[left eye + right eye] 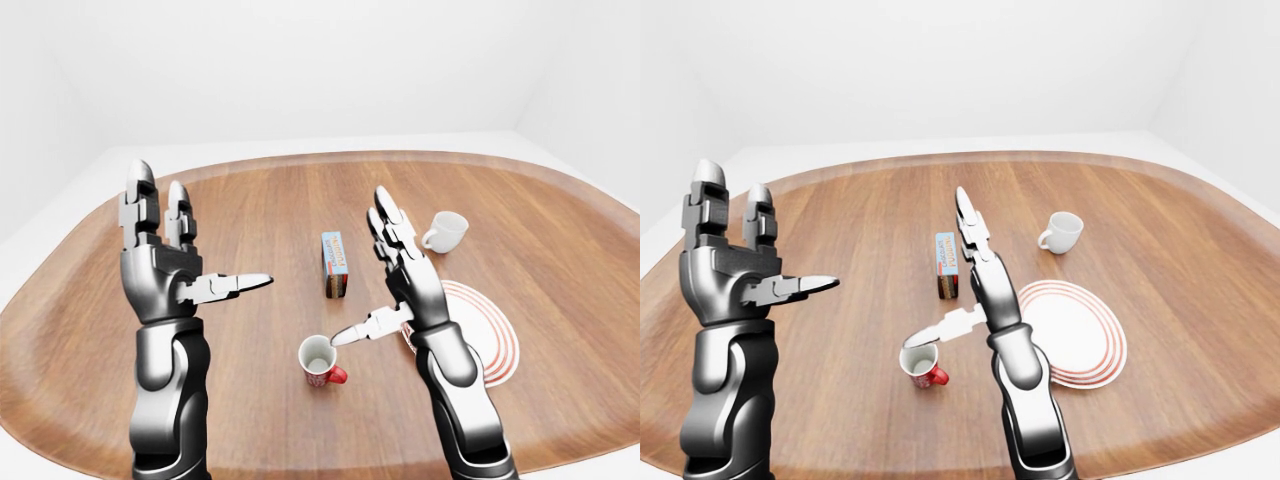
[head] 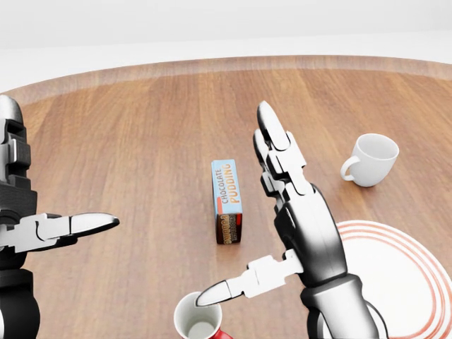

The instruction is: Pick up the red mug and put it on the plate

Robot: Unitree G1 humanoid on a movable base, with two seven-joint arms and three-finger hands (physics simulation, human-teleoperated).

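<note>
Progress: red mug (image 1: 320, 360) not yet grasped | your right hand (image 1: 978, 290) fingers spread, thumb seemingly above rim | left hand (image 1: 165, 268) open, idle | plate (image 1: 1090, 345) empty.

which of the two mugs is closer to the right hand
The red mug, right under the right hand thumb tip; the white mug stands far beyond the plate.

1. Red mug (image 1: 320, 361): 1, upright, handle at 4 o'clock.
2. White mug (image 2: 371, 159): 1.
3. Red-ringed plate (image 1: 1087, 330): 1.
4. Pudding box (image 2: 227, 201): 1.
5. Robot hands: 2, left hand (image 1: 165, 262), right hand (image 1: 400, 275).
6. Wooden desk (image 1: 270, 210): 1.
</note>
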